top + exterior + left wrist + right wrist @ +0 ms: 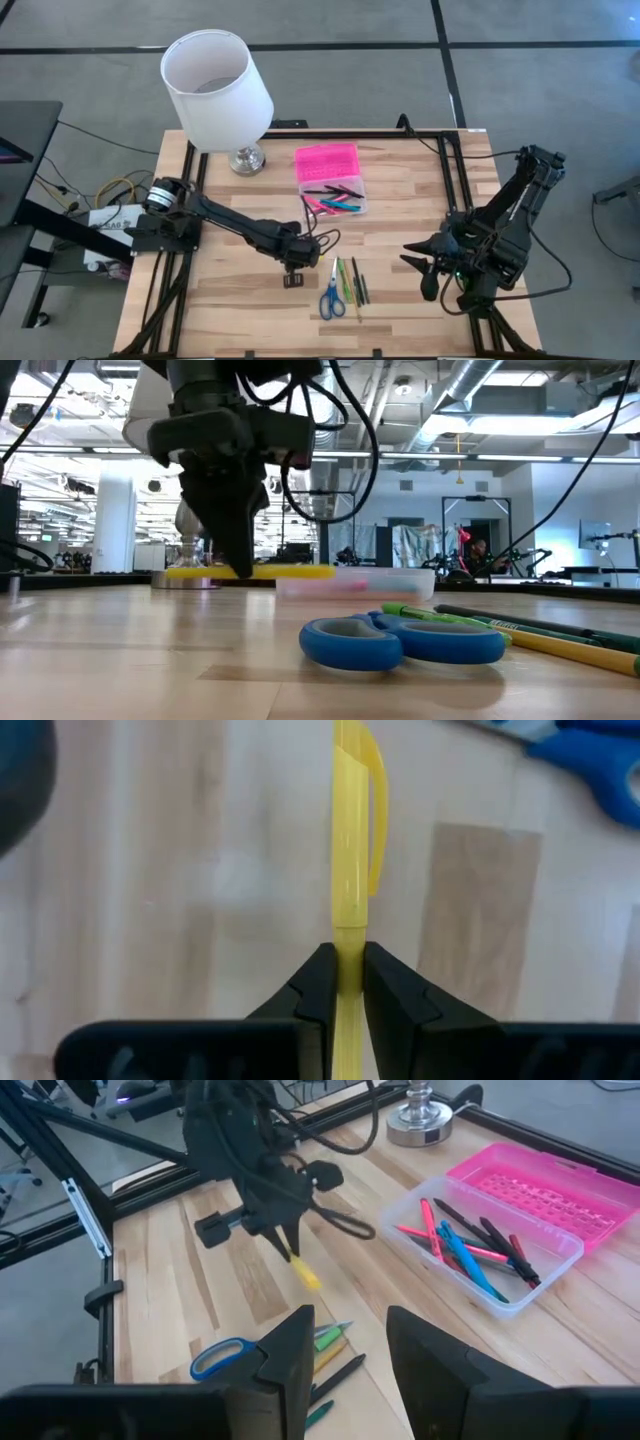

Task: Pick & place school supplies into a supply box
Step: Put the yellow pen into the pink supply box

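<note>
1. The left end effector (293, 278) was in the lower middle of the high view, over the wooden tabletop (230, 300), with its two fingers closed on a yellow pen (350, 870).
2. In the left wrist view the yellow pen ran straight up from between the dark fingers (310, 990), and its clip was seen on one side.
3. In the low view the yellow pen (250, 571) was level and a little above the tabletop, not touching it.
4. The supply box (330, 180) lay open in the upper middle of the high view, the pink ribbed lid (326, 160) folded back and the clear base nearer to the arms.
5. Several pens (470, 1245) in pink, blue and dark colours lay already inside the clear base.
6. The blue-handled scissors (331, 298) lay on the tabletop in the lower middle of the high view, just right of the left end effector.
7. Beside the scissors lay a few thin green, yellow and dark pencils (350, 282), close together.
8. The right end effector (428, 268) waited at the right side of the high view, its fingers standing apart and holding nothing.
9. A lamp with a white lampshade (215, 85) stood at the upper left of the high view, near the tabletop's far edge.
</note>
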`<state>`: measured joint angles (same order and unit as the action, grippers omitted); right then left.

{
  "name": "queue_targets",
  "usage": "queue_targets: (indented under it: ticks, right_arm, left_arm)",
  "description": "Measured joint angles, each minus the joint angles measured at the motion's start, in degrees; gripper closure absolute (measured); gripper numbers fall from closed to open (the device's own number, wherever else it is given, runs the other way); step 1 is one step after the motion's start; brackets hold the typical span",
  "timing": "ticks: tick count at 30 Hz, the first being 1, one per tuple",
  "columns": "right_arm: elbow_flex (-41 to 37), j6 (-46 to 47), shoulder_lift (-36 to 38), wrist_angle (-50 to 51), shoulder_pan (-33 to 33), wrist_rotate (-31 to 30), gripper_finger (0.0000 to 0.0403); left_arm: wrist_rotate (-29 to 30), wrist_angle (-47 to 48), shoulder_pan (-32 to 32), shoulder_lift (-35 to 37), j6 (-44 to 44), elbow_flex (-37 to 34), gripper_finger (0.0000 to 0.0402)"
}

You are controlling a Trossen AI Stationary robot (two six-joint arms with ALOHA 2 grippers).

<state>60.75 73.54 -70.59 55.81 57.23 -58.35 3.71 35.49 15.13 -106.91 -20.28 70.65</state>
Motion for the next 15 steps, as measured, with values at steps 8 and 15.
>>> queue_targets:
  ticks: [8, 15]
  right_arm:
    - [0.0, 0.0, 0.0, -0.07, 0.0, 0.0, 0.0283]
    - [0.0, 0.0, 0.0, -0.11, 0.02, 0.0, 0.0283]
  left_arm:
    - [4.43, -0.43, -1.73, 3.57, -0.65, 0.09, 0.0373]
    - [7.58, -4.93, -6.15, 4.21, -0.59, 0.17, 0.0374]
